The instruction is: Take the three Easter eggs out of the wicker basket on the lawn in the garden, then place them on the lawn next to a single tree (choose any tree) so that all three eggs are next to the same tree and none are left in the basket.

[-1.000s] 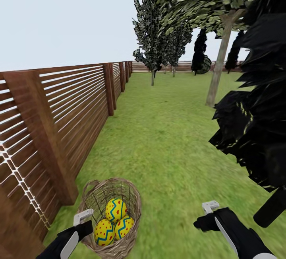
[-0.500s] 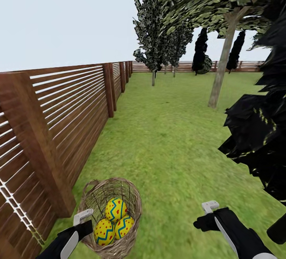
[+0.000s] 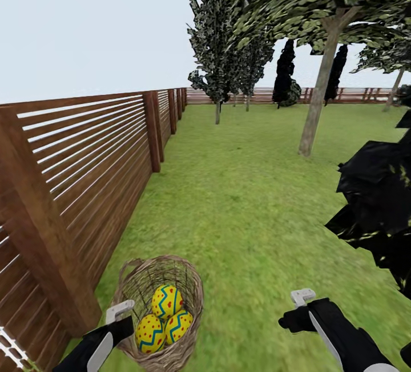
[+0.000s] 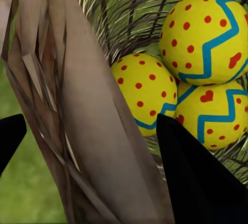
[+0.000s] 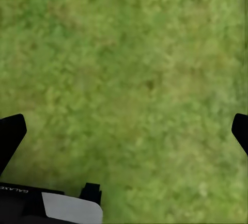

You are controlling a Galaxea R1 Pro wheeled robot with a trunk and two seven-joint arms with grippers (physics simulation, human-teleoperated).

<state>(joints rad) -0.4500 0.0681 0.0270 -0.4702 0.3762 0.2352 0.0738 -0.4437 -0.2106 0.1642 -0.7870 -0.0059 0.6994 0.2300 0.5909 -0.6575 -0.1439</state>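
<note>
My left gripper (image 4: 85, 131) clamps the wicker basket (image 3: 162, 280) rim; three Easter eggs (image 3: 163, 318) inside. Right gripper (image 5: 124, 126) spread, empty above lawn (image 3: 245, 200). Risk: basket tilting, spilling eggs

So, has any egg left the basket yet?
No. In the head view all three Easter eggs sit inside the wicker basket beside the left tool.

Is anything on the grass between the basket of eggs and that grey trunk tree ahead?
Nothing visible. Open lawn runs from the wicker basket to the tree; the fence stays off to the left.
</note>
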